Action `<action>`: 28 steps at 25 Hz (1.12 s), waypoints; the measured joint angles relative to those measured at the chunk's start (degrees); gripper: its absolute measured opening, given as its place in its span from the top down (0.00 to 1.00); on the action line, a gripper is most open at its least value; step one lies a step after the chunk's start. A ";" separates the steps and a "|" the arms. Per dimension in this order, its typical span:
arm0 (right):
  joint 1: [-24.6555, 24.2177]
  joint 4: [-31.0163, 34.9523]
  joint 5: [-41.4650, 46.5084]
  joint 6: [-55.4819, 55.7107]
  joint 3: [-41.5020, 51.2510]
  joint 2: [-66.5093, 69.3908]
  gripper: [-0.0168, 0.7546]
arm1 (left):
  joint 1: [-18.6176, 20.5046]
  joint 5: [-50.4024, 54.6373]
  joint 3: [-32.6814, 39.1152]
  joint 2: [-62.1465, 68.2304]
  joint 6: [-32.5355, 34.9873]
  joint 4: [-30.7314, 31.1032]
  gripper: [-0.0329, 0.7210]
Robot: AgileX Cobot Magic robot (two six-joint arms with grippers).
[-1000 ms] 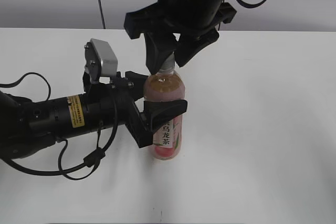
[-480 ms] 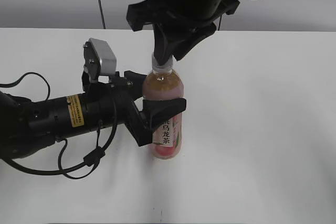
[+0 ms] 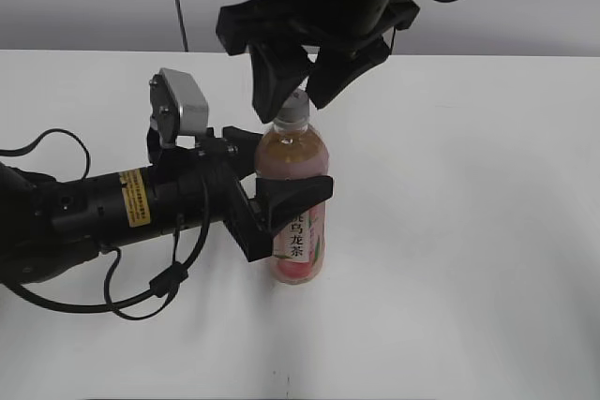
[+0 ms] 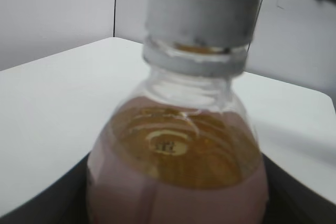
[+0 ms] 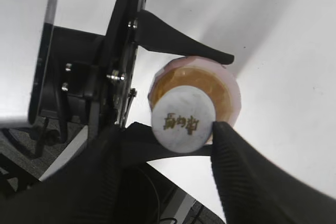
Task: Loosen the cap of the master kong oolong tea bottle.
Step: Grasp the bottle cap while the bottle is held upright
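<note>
Bottle: the slim clear plastic master kong oolong tea bottle (image 3: 298, 208), amber-pink tea inside and a pink-and-white label with black characters, stands upright on the plain white table (image 3: 469, 231), its long axis vertical.

Cap: the small round white plastic screw cap (image 5: 183, 119) sits on the neck at the very top, brownish-gold characters on its face, much narrower than the body below it.

My left gripper (image 3: 281, 199): it comes in from the side, low and level, and its black jaws are closed around the bottle's body just under the shoulder, pinning it to stop it turning.

My right gripper (image 3: 298, 91): it hangs straight above the bottle, pointing down along the bottle's axis. The jaws are spread, one black finger to each side of the cap. In the right wrist view one ribbed finger (image 5: 247, 177) looks to be just touching the cap's edge while the other stands off, so I have no hold on it.

Relation that matters: the cap lies directly below my right gripper and between its fingers, a little off-centre towards one of them.

Nearer arm: the right, clearly; the left is occupied with the body.

Next move, as I judge it: close on the cap, then twist about the vertical axis.
</note>
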 joint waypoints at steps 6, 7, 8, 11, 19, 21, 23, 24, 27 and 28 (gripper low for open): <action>0.00 0.32 -0.05 0.00 0.00 0.50 0.44 | 0.00 0.00 0.00 0.00 0.00 0.00 0.35; 0.00 0.19 -0.05 0.00 0.00 0.82 0.45 | 0.00 0.00 0.00 0.00 0.00 0.00 0.35; 0.00 0.04 -0.05 0.00 0.00 1.12 0.46 | 0.00 0.00 0.00 0.00 0.00 0.00 0.35; 0.00 -0.43 -0.05 0.00 0.00 1.32 0.49 | 0.00 0.00 0.00 0.00 0.00 0.00 0.35; 0.00 -1.53 0.04 0.00 -0.26 1.44 0.61 | 0.00 0.00 0.00 0.00 0.00 -0.06 0.35; 0.00 -1.53 0.04 0.00 -0.31 1.44 0.61 | 0.00 0.00 0.00 0.00 0.00 -0.06 0.35; 0.00 -1.53 0.04 -1.48 -0.31 1.44 0.61 | 0.00 0.00 0.00 0.00 0.00 -0.06 0.35; 0.00 -1.58 0.04 -2.56 -0.31 1.44 0.61 | 0.00 0.00 0.00 0.00 0.00 -0.06 0.35; 0.00 -1.63 0.04 -8.67 -0.31 1.44 0.61 | 0.00 0.00 0.00 0.00 0.00 0.07 0.35; 0.00 -1.69 0.06 -10.89 -0.31 1.44 0.61 | 0.00 0.00 0.00 0.00 0.00 0.13 0.35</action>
